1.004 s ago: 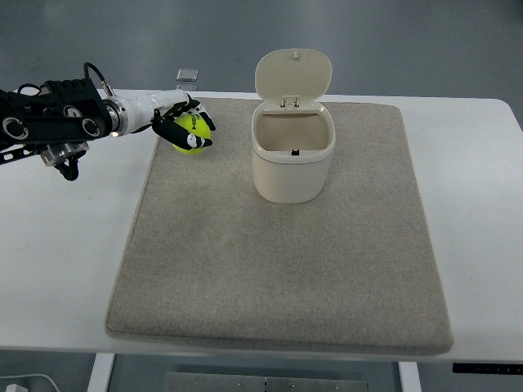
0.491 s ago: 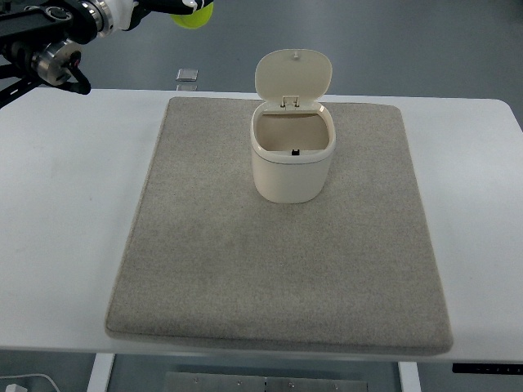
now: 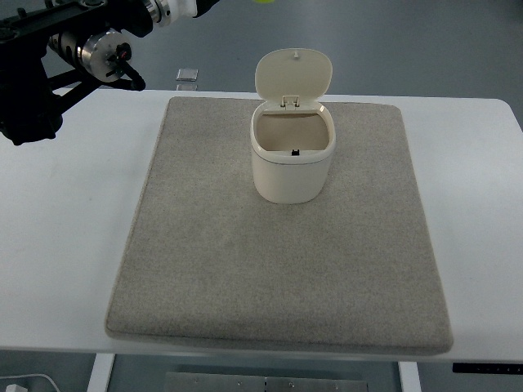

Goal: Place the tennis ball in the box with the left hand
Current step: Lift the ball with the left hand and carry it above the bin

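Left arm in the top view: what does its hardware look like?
The left arm is mostly black, built of blocky links with thin struts. A round silver metal joint shows near the wrist, followed by a white wrist section at the top edge. The hand itself is cropped out.

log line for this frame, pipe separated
phase: carry | left arm: raised at top left, hand cut off by frame | tennis ball: sliver at top edge | box: lid open, on mat | right arm: unseen

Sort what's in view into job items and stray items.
Job: ball, a yellow sliver at the top edge; box, lid open; left arm, its hand out of frame.
Stray: mat; table; small grey object behind the mat.
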`<action>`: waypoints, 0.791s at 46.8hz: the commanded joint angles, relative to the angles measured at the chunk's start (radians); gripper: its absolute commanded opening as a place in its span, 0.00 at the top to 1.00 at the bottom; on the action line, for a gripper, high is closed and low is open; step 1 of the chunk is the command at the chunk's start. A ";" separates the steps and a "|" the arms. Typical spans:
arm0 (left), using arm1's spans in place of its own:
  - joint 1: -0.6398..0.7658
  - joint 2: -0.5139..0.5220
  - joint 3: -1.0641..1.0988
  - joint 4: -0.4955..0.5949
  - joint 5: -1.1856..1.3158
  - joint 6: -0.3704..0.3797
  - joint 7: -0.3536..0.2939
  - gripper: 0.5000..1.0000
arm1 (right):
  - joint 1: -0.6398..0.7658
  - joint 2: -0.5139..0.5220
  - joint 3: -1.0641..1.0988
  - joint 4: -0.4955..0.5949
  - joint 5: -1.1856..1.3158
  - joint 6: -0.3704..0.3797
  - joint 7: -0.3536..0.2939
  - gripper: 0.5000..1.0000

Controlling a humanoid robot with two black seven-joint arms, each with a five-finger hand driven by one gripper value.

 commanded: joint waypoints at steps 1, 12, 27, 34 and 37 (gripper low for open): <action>0.009 -0.013 -0.006 -0.008 0.060 -0.008 -0.007 1.00 | 0.000 0.000 0.000 0.000 0.000 0.000 0.000 0.12; 0.018 -0.020 -0.102 -0.022 0.102 -0.063 -0.023 1.00 | 0.000 0.000 0.000 0.000 0.000 0.000 0.000 0.12; 0.041 -0.044 -0.118 -0.163 0.232 -0.084 -0.023 1.00 | 0.000 0.000 0.000 0.000 0.000 0.000 0.000 0.12; 0.047 -0.046 -0.060 -0.192 0.274 -0.095 -0.021 1.00 | 0.000 0.000 0.000 0.000 0.000 0.000 0.000 0.12; 0.052 -0.044 -0.043 -0.201 0.294 -0.097 -0.021 1.00 | 0.000 0.000 0.000 0.000 0.000 0.000 0.000 0.12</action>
